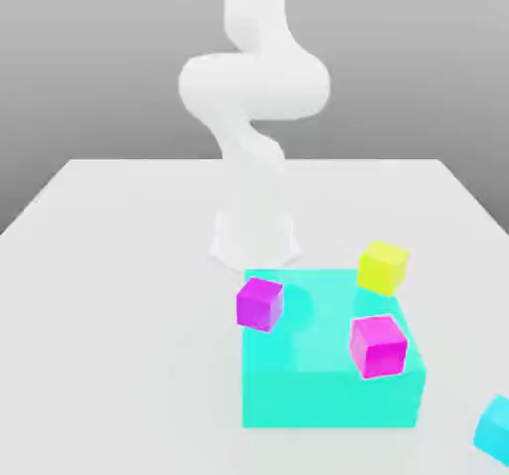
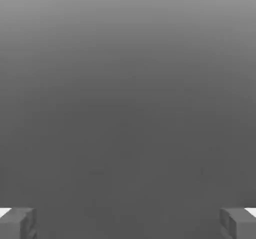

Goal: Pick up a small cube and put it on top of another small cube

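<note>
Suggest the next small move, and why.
Probably swing the open gripper toward the small cyan cube, fingers kept apart: nothing sits between them, and that cube lies off the large block, near the exterior view's right edge.

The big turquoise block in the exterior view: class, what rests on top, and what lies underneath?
Against its top show a purple cube, a magenta cube and a yellow cube. What is underneath is covered.

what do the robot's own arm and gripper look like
The arm is plain white, with smooth, rounded segments, a bulging joint partway along and a flared base; no cables or markings can be made out on it. In the hand view, the gripper has two blocky, dark grey fingers with angular edges, and a small white patch beside each.
</note>
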{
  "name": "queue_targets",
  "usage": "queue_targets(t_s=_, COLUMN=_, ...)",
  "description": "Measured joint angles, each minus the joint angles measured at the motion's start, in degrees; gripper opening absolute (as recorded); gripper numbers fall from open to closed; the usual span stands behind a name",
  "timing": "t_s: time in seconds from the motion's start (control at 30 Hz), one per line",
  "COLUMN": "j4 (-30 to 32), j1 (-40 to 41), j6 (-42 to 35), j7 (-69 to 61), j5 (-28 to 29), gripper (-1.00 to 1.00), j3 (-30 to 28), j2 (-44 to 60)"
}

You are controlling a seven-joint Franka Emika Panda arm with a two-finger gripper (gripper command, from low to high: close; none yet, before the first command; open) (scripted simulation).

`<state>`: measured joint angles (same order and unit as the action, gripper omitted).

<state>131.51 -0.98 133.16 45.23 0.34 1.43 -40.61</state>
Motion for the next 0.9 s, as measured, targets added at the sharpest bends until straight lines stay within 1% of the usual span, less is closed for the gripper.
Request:
queue_targets(t_s=0.3, j4=-1.0, j1=-3.5, j6=5.1, j7=-1.6, j5=1.9, gripper=0.00, j3=5.7, j2=19.0)
queue_targets(t_s=0.57, j4=-1.8, j1=-7.2, j6=9.4, j7=-1.9, j5=5.3, gripper=0.00, j3=10.6, j2=35.6)
queue_targets(t_s=0.9, j4=-3.0, j1=-14.0, j6=14.8, j7=-1.5, j5=10.4, gripper=0.00, j3=13.6, j2=56.7)
